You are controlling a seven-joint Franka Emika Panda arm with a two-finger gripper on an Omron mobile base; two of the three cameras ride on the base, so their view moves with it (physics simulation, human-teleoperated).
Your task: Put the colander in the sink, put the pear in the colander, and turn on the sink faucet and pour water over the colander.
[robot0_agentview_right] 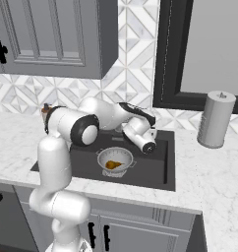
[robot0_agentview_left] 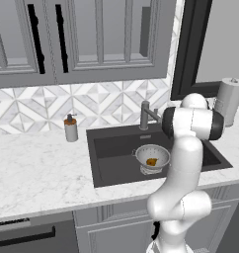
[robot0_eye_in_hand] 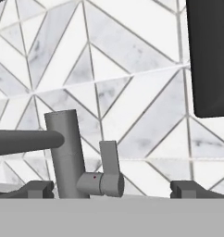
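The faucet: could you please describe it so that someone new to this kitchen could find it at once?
Find the dark sink set in the white marble counter. At the middle of its back rim stands the faucet, a short grey upright post with a spout and a side lever. Unlike the small soap bottle on the counter left of the sink, it is plain metal fixed to the rim.

Behind my counter the wall (robot0_agentview_left: 111, 101) was tiled in white and grey triangles. Grey panelled cabinets (robot0_agentview_left: 82, 39) with dark handles hung at the upper left, and a dark-framed window (robot0_agentview_right: 199, 54) stood to the right. The white marble counter (robot0_agentview_left: 37, 173) carried a paper towel roll (robot0_agentview_right: 215, 119) at the far right. Grey cupboard doors (robot0_agentview_right: 135, 229) ran below.
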